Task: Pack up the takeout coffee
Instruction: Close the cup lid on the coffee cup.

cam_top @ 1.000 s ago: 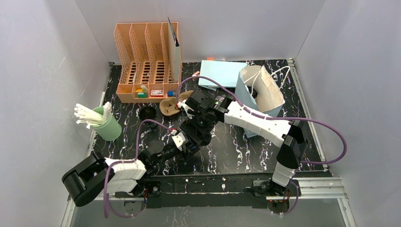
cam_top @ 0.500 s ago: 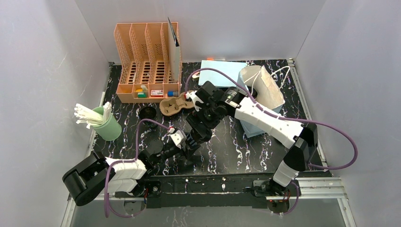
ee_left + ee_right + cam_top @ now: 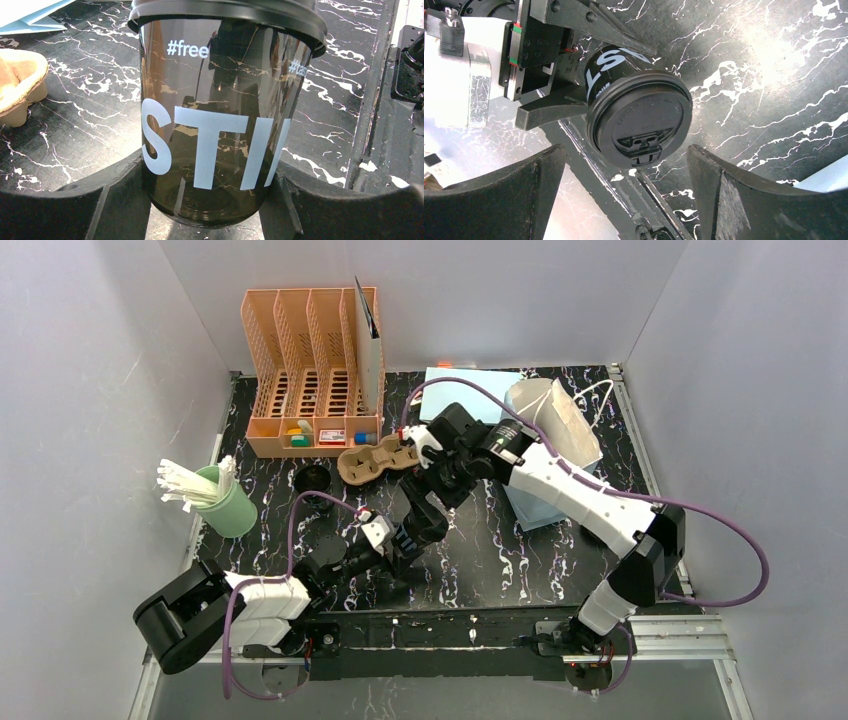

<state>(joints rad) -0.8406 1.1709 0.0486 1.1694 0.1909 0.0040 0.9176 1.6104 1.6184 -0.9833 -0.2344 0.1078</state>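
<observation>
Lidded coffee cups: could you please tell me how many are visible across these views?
2. One cup is held in the left gripper; a second cup stands on the table, left of the pulp carrier. Others may be hidden, for instance inside the bag.

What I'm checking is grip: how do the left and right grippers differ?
The left gripper is shut on the lidded coffee cup; the right gripper is open and empty. The left gripper clasps the cup's wall; the right gripper faces its lid, apart. Both have black fingers.
</observation>
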